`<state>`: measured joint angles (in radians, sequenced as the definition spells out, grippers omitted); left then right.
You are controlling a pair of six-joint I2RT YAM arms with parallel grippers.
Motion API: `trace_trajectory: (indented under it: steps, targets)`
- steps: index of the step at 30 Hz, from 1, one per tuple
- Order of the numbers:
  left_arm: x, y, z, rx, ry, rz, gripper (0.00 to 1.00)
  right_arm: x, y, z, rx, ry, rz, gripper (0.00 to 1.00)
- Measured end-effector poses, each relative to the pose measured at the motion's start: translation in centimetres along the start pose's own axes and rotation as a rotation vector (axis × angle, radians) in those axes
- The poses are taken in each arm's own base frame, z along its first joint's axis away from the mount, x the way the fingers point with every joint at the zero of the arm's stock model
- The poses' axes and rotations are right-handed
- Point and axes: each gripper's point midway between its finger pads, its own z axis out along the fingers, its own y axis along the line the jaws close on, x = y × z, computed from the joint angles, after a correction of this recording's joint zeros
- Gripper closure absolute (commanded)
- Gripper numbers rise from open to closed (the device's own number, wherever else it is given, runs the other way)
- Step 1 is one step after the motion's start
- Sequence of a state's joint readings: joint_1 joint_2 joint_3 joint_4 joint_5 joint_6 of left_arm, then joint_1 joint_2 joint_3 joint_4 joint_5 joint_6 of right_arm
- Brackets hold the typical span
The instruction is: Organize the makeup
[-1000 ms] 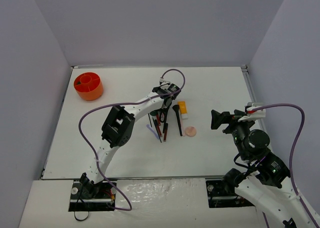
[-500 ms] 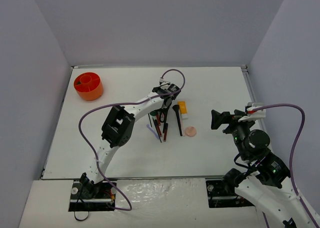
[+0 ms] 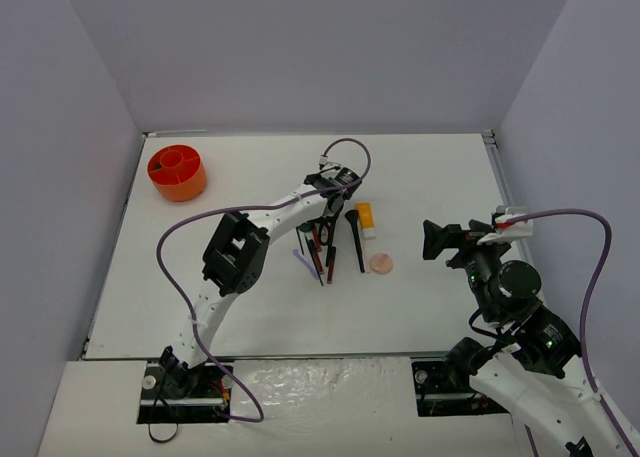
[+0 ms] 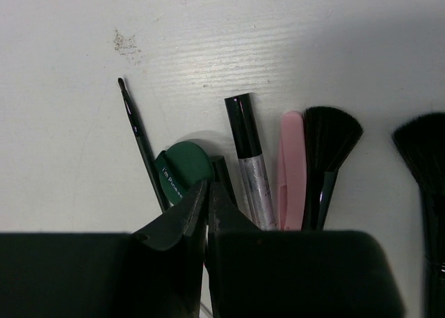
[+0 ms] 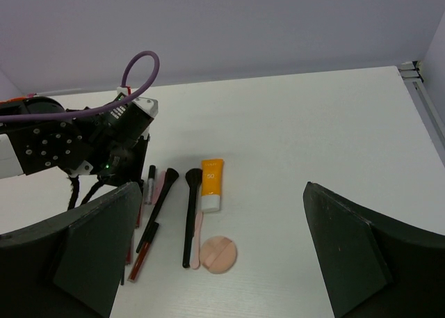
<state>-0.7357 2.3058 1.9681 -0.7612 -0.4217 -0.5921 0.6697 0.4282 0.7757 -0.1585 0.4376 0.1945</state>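
The makeup lies in a loose row mid-table: an orange-white tube [image 3: 366, 218], a pink round compact [image 3: 380, 264], black brushes [image 3: 355, 239], red pencils and a lilac stick [image 3: 303, 264]. My left gripper [image 3: 322, 220] points down into the left end of that row. Seen from the left wrist, it [image 4: 207, 187] is shut, its tips over the lower right edge of the dark green compact [image 4: 179, 166], and nothing shows between the jaws. Beside it lie a thin black pencil [image 4: 135, 133], a clear gloss stick [image 4: 248, 158], a pink stick [image 4: 292, 168] and a black brush [image 4: 328, 140]. My right gripper [image 5: 221, 193] hangs open, high and to the right of the row.
An orange round compartmented holder [image 3: 177, 172] stands at the far left corner of the white table [image 3: 430, 167]. Grey walls close in the table on three sides. The left arm's purple cable [image 3: 345, 147] loops above the makeup.
The left gripper's jaws have closed over the green compact's edge. Neither arm has shifted noticeably, and the makeup lies as before.
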Motion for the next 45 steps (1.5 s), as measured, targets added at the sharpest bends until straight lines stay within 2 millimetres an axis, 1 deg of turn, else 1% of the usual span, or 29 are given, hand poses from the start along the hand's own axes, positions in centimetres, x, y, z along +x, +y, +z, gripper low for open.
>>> trace_trajectory:
  steps: [4,6,8,11,12,14,16,18,20,22,24,26,28,31,33,35,40,45]
  targets:
    - [-0.8,0.3,-1.0,0.012,-0.019,0.004,1.00,0.0,0.0,0.0,0.000,-0.002,0.002,0.00]
    - [-1.6,0.7,-2.3,0.024,-0.041,0.000,1.00,-0.1,0.0,-0.1,-0.001,-0.003,0.002,0.00]
    - [-2.5,1.5,-4.1,0.037,-0.066,-0.007,1.00,-0.1,0.0,-0.1,-0.001,-0.004,0.005,0.00]
    - [-4.6,3.3,-7.7,0.069,-0.128,-0.029,1.00,-0.1,0.0,-0.1,-0.001,-0.004,0.007,0.00]
    - [-5.4,4.2,-9.0,0.081,-0.154,-0.041,1.00,-0.1,0.0,-0.1,-0.001,-0.004,0.007,0.00]
    - [-6.8,6.8,-11.2,0.097,-0.196,-0.069,1.00,-0.1,0.0,-0.1,-0.002,-0.005,0.009,0.00]
    - [-8.2,10.3,-12.6,0.108,-0.238,-0.106,1.00,-0.1,0.0,-0.1,-0.002,-0.004,0.010,0.00]
    - [-9.1,14.4,-13.2,0.100,-0.262,-0.143,1.00,-0.1,0.0,-0.1,-0.003,-0.003,0.010,0.00]
    - [-10.0,19.4,-13.1,0.098,-0.277,-0.190,1.00,-0.1,0.1,-0.2,-0.009,-0.002,0.010,0.00]
    - [-10.7,24.1,-12.5,0.098,-0.288,-0.241,1.00,0.0,0.2,-0.2,-0.013,-0.001,0.012,0.00]
    - [-10.9,28.6,-11.8,0.080,-0.295,-0.281,1.00,0.0,0.3,-0.2,-0.019,0.000,0.013,0.00]
    - [-10.6,32.8,-10.8,0.072,-0.296,-0.313,1.00,0.0,0.4,-0.2,-0.027,0.001,0.014,0.00]
    - [-10.4,35.9,-10.1,0.073,-0.303,-0.333,1.00,0.0,0.6,-0.3,-0.036,0.000,0.016,0.00]
    - [-10.1,39.7,-8.6,0.089,-0.320,-0.355,1.00,-0.2,0.7,-0.5,-0.048,-0.004,0.020,0.00]
    - [-10.0,41.2,-7.4,0.128,-0.332,-0.369,1.00,-0.1,0.9,-0.5,-0.057,-0.003,0.020,0.00]
    - [-10.3,42.0,-6.1,0.179,-0.350,-0.382,1.00,-0.1,1.2,-0.6,-0.071,0.000,0.019,0.00]
    - [-11.0,42.1,-3.1,0.276,-0.372,-0.363,1.00,0.0,1.5,-0.6,-0.089,0.004,0.019,0.00]
    - [-12.8,42.7,-0.9,0.328,-0.406,-0.335,1.00,0.0,1.6,-0.6,-0.094,0.005,0.015,0.00]
